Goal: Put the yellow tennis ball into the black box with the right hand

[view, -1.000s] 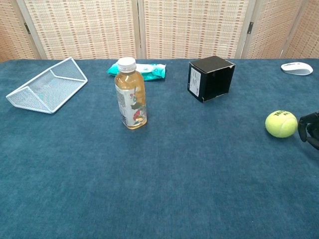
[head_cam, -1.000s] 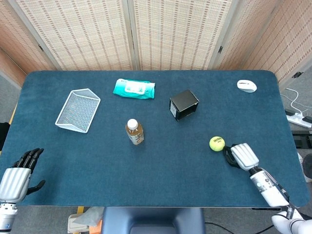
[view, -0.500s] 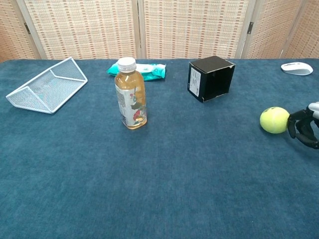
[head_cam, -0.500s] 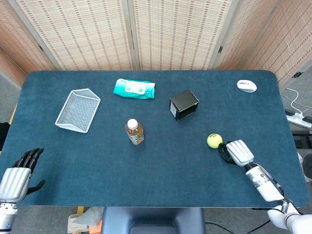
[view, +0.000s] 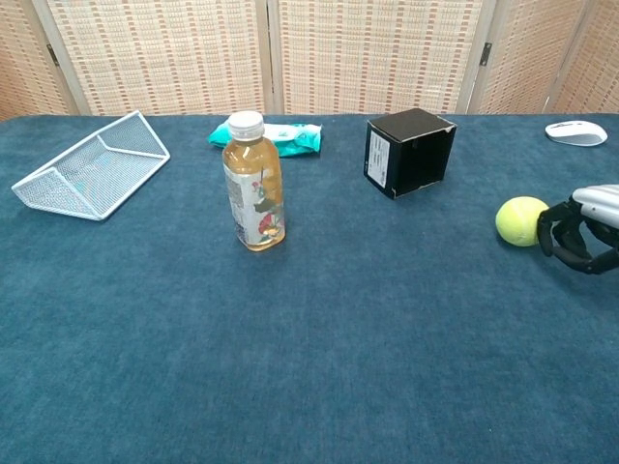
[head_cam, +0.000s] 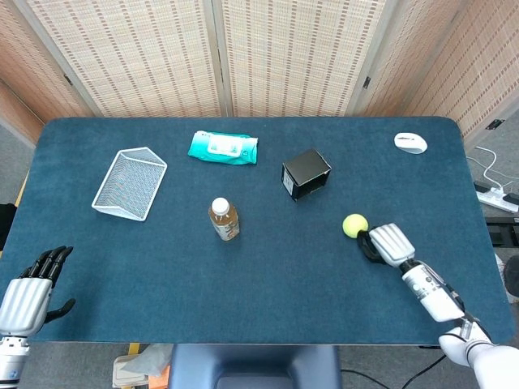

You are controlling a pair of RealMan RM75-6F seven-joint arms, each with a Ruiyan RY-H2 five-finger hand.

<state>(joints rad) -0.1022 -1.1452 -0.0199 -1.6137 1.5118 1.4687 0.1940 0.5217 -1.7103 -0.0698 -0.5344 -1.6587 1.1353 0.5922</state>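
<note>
One yellow tennis ball [head_cam: 354, 224] lies on the worktop [head_cam: 292, 275], just beside the right hand [head_cam: 384, 244], whose curled fingers grasp nothing. One black box [head_cam: 306, 173] sits apart. One left hand [head_cam: 31, 285] rests released, fingers apart.

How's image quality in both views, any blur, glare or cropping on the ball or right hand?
Head view: even light, soft shadows, tennis ball and right hand sharp. Chest view: ball sharp, no glare; right hand cropped by the frame edge, dark fingers hard to read.

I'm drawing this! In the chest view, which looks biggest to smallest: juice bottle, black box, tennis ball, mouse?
1. Juice bottle, though it stands nearer the camera.
2. Black box.
3. Tennis ball.
4. Mouse, which is farther.
</note>
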